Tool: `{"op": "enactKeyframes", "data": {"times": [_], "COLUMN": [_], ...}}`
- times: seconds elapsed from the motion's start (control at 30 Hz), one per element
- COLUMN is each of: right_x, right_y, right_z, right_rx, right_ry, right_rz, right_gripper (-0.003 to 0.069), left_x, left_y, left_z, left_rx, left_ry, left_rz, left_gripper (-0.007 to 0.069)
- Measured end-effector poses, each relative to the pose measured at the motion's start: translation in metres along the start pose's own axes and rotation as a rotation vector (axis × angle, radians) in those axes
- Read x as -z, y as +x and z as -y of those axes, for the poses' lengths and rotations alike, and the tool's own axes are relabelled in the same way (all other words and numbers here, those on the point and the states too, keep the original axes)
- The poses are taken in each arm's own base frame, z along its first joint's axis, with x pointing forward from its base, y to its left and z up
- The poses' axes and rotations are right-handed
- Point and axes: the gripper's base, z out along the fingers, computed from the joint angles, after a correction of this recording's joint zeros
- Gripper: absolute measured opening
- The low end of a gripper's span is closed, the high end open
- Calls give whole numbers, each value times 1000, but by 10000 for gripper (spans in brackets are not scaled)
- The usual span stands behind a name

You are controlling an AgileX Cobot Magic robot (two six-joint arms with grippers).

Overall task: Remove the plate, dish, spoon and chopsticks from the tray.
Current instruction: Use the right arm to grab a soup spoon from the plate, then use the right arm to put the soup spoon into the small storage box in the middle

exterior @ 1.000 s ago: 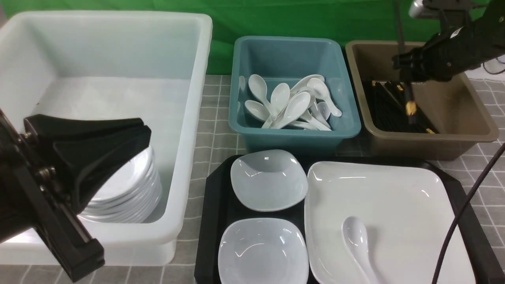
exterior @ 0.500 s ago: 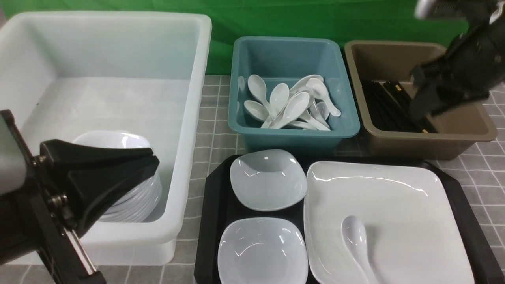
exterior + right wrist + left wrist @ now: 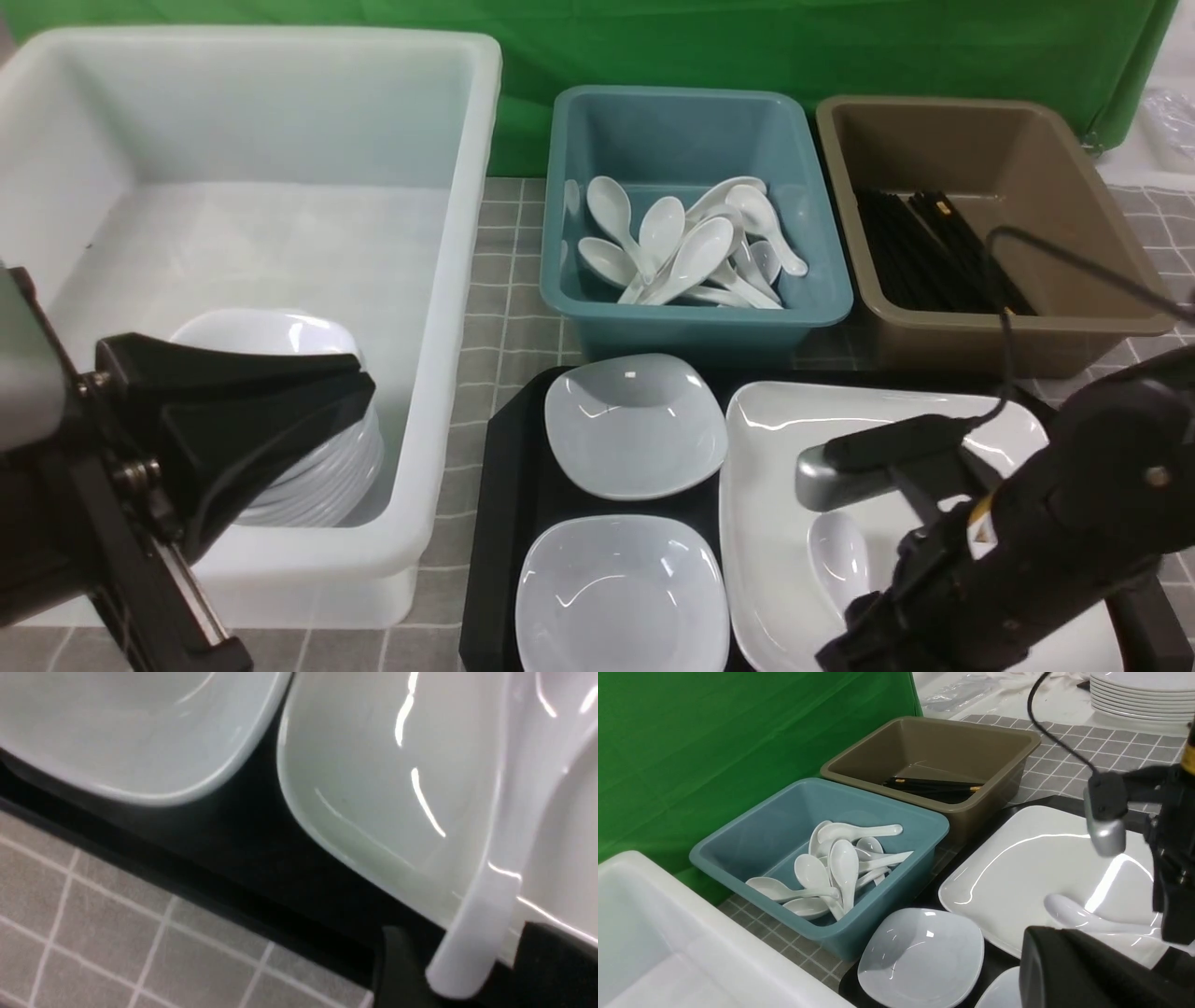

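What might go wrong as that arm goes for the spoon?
The open right gripper straddles just the handle tip of the glossy spoon, so it may slip or swing once lifted. That tip sits at the rim of the plate, so closing might nudge the plate.

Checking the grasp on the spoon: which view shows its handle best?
The right wrist view: the spoon has its handle end between the two dark fingers. The front view shows only its bowl, the right arm hiding the handle. The left wrist view shows bowl and some handle.
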Motion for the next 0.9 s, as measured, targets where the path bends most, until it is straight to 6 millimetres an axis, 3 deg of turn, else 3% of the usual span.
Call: {"op": "enactKeyframes", "data": {"times": [0.2,0.37,0.43,0.5,0.57,0.67,0.77,0.83,0.9], "right_x": [-32,-38,-38,-38,-38,-38,-32,-13,18], "right_y": [-12,-16,-17,-17,-17,-17,-15,-16,-26], "right_z": [11,13,13,13,13,13,12,9,2], "right_rx": [-2,10,20,45,60,81,90,91,99], "right_ry": [128,142,143,147,148,148,143,128,100], "right_rz": [-7,19,22,21,20,19,9,37,158], "right_gripper": [377,369,349,237,182,185,185,185,185], "left_x": [0,0,0,0,0,0,0,0,0], "left_y": [0,0,1,1,1,2,2,2,2], "left_z": [0,0,1,1,2,2,2,2,2], "left_rx": [17,16,16,14,13,13,9,6,5], "left_ry": [0,4,6,16,19,20,20,19,19], "left_rz": [-2,-5,-7,-14,-17,-17,-19,-21,-21], "left_gripper": [13,13,13,13,13,13,13,13,13]}}
